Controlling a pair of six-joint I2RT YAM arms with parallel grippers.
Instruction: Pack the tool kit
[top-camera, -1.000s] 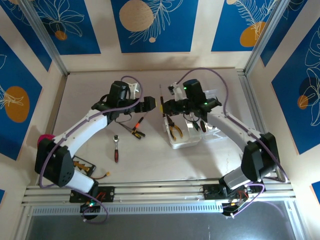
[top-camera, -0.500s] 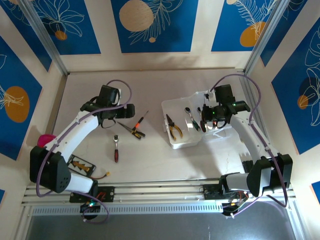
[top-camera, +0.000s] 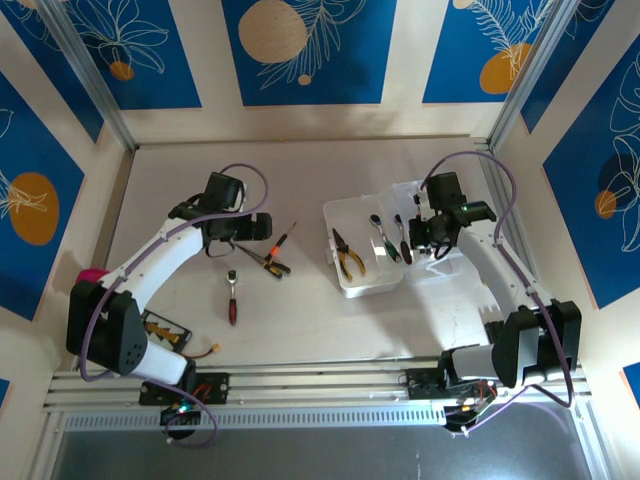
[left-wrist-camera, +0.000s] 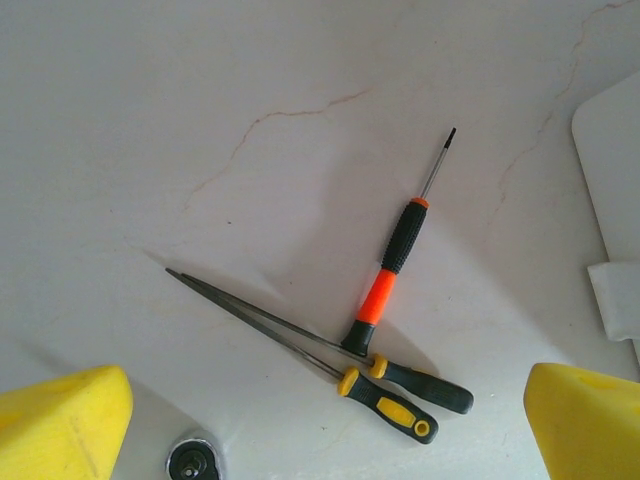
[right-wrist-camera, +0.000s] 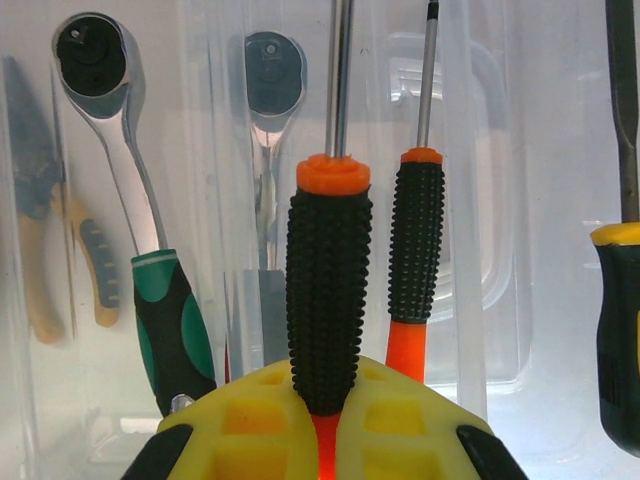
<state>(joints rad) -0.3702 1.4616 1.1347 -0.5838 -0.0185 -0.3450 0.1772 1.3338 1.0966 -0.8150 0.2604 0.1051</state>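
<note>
Hovering left of the case, the left gripper (top-camera: 258, 227) stands wide open above an orange-and-black screwdriver (left-wrist-camera: 393, 262) and two slim yellow-and-black tools (left-wrist-camera: 392, 402) that lie touching on the table (left-wrist-camera: 200, 100). Further right, the clear tool kit case (top-camera: 365, 285) lies open with pliers (top-camera: 347, 258) inside. Over it, the right gripper (top-camera: 428, 232) clamps a black-handled screwdriver (right-wrist-camera: 328, 300).
</note>
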